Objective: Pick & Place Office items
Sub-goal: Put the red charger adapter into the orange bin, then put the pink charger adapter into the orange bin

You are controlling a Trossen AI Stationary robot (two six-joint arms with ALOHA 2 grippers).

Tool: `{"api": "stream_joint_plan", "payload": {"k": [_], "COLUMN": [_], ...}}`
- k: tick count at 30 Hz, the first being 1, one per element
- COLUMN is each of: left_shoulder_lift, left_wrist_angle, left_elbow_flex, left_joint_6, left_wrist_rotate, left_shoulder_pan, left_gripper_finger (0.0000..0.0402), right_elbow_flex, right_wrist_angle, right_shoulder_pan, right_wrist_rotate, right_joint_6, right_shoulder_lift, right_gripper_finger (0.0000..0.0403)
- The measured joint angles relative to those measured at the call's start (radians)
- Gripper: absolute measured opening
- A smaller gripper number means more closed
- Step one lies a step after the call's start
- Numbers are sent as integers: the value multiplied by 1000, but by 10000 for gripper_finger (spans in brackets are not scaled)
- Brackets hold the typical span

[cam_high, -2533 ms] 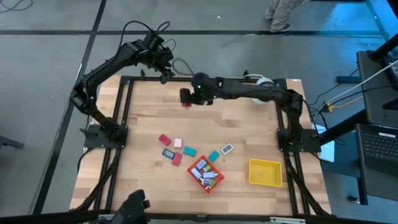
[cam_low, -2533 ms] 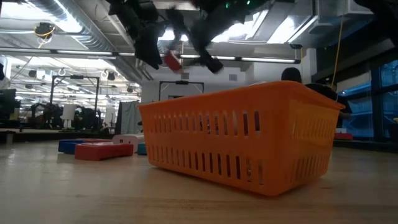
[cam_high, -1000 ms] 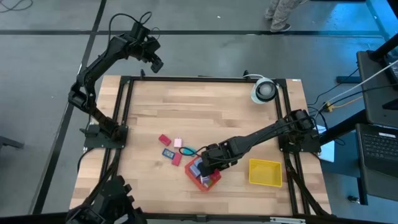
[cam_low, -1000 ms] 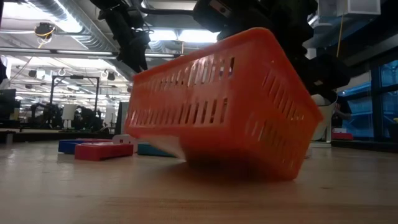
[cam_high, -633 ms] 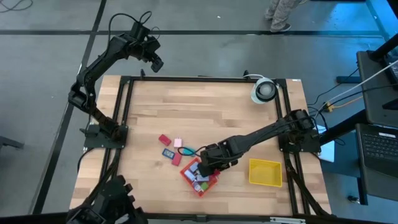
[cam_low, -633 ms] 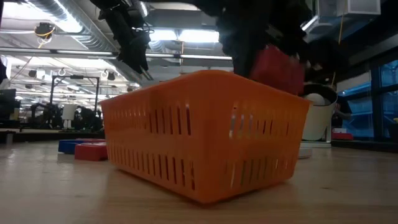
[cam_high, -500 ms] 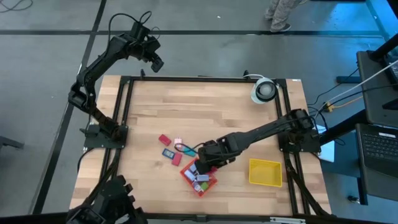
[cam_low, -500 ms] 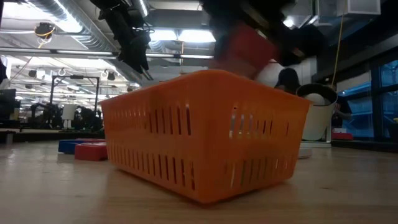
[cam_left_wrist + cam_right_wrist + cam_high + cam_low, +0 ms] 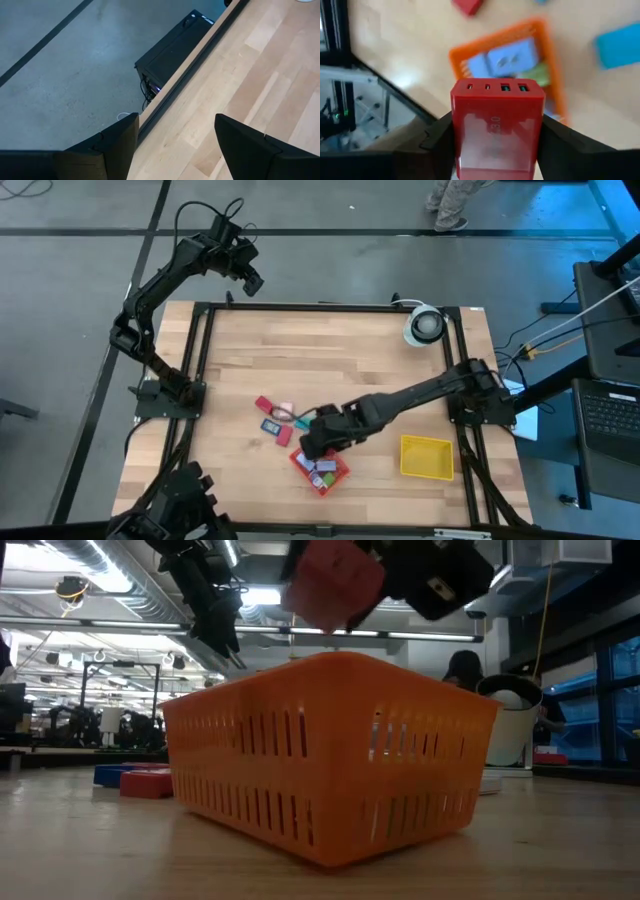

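Left claw (image 9: pixel 250 280) parked off the tabletop's (image 9: pixel 350 360) far-left corner, fingers spread, holding nothing. Loose office items (image 9: pixel 275 418) lie at 10 o'clock of the orange basket (image 9: pixel 322 470). Right claw (image 9: pixel 312 442) pinches a red charger block (image 9: pixel 496 129), hovering at the basket's 11 o'clock rim; basket opening lies toward 5 o'clock from it.

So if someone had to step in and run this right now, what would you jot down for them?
Right gripper: shut on a red charger block, held above the orange basket.
Left gripper: open, empty, parked past the table's far left corner.
Done: several pieces already lie in the basket.
Left: the held block, plus loose pieces on the table beside the basket. The yellow tray looks empty.
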Motion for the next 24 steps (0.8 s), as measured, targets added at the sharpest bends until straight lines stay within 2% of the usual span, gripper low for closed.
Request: {"api": "stream_joint_plan", "payload": {"k": [3,9,12,18,21,24], "left_shoulder_lift": [0,0,0,0,0,0], "left_wrist_angle": [-1,0,-1,-4,-4,-4], "left_elbow_flex": [0,0,0,0,0,0], "left_joint_6": [0,0,0,0,0,0], "left_wrist_rotate": [1,36,36,36,36,36], "left_shoulder_pan": [0,0,0,0,0,0], "left_gripper_finger": [258,258,258,258,258,258], "right_elbow_flex": [0,0,0,0,0,0], "right_wrist_angle": [29,27,30,30,26,26], "right_shoulder_pan": [16,22,22,22,22,22], "right_wrist_rotate": [-16,-1,5,-27,-30,-31], "right_joint_6": [40,82,90,90,92,92], "right_shoulder_lift": [38,72,72,72,72,72], "right_gripper_finger": [223,212,240,332,346,339]}}
